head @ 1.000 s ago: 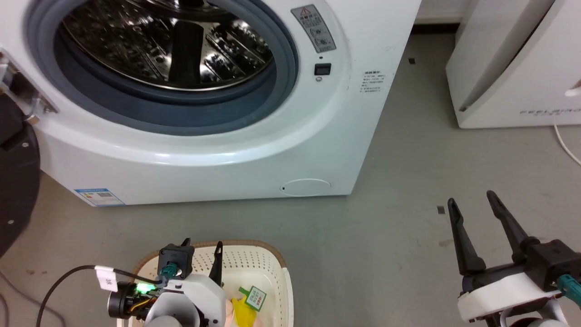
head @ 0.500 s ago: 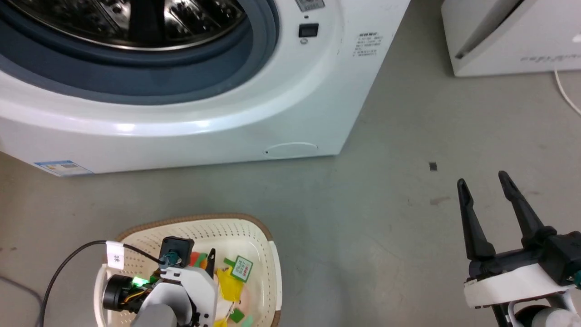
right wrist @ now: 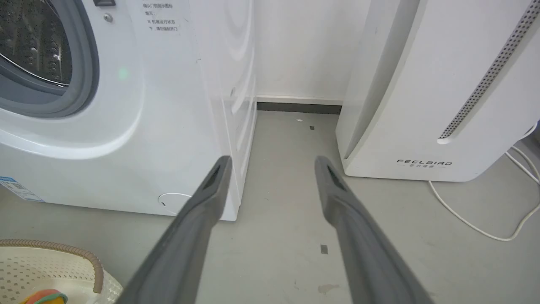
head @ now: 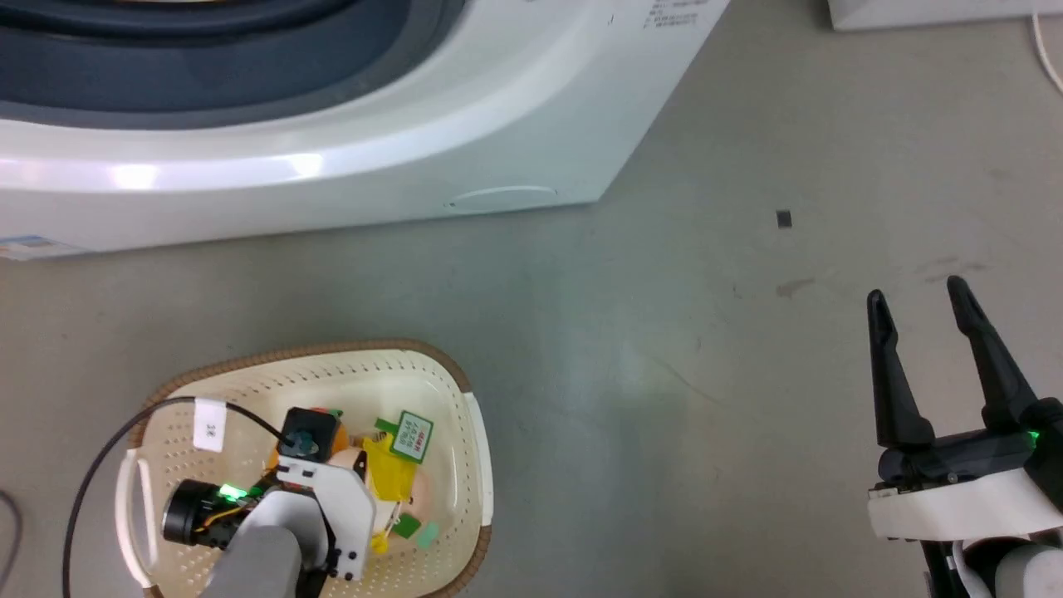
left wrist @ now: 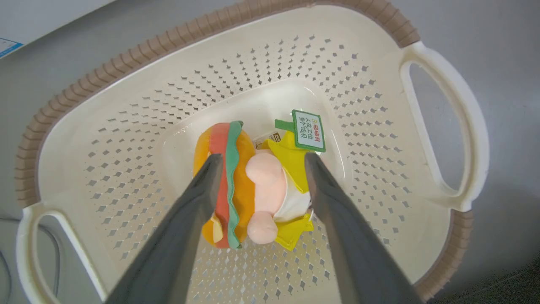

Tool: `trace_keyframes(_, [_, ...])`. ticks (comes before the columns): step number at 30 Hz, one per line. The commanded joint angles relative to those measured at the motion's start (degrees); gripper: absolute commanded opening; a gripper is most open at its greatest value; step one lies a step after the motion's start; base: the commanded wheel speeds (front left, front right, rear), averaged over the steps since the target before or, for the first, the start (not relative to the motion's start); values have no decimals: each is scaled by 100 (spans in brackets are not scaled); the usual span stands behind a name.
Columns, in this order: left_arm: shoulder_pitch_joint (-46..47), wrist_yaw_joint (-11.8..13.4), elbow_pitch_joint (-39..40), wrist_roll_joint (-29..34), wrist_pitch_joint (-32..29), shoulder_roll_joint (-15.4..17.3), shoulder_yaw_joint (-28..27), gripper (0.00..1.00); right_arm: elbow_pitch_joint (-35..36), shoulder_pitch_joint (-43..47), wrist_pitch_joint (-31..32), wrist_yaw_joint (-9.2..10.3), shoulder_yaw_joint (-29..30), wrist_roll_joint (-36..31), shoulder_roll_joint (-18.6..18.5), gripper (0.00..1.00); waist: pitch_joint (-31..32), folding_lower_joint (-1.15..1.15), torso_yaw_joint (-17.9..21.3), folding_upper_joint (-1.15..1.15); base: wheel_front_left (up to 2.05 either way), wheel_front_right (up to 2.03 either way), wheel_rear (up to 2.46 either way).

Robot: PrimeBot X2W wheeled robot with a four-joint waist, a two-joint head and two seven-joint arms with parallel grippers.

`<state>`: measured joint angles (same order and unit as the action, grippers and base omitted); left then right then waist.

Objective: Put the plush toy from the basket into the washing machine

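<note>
Left wrist view: the left gripper is pointing down into the basket, its two fingers standing apart and straddling the plush toy, which is lying on the middle of the basket's floor. The toy is lying crosswise to the gripper, its burger part toward one finger and its yellow cloth toward the other, so closing would be squeezing it end to end. Whether the tips are touching it I cannot tell.

Head view: the left wrist is bending steeply over the basket and covering part of the toy. The basket is standing on the floor, apart from the washing machine. The right gripper is hovering over bare floor, fingers spread and empty, well apart from the basket, so the left arm is the nearer one.

Right wrist view: the right fingers are pointing between the washing machine and a white appliance. The machine's porthole is standing open.
</note>
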<state>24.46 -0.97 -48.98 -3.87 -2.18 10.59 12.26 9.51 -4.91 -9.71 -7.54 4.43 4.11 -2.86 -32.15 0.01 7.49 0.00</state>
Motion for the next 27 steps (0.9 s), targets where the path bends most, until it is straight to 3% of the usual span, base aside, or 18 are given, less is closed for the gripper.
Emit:
trace_keyframes(1, [179, -5, -166, -69, -39, 86, 44, 100, 63, -104, -59, 4, 30, 33, -1, 100, -203, -1, 74, 0, 0, 0, 0])
trace_keyframes(10, [572, -206, -709, -221, -87, 467, 161, 100, 220, -268, -167, 4, 48, 93, -1, 100, -843, -1, 272, 0, 0, 0, 0])
trace_keyframes(19, [908, -389, -1182, -327, -6, 625, 356, 100, 307, -384, -262, 4, 60, 160, -1, 100, -1318, -1, 385, 0, 0, 0, 0])
trace_keyframes(27, [1280, -407, -1655, -387, 145, 796, 558, 100, 514, -543, -358, 5, 63, 237, -1, 100, -1776, -1, 519, 0, 0, 0, 0])
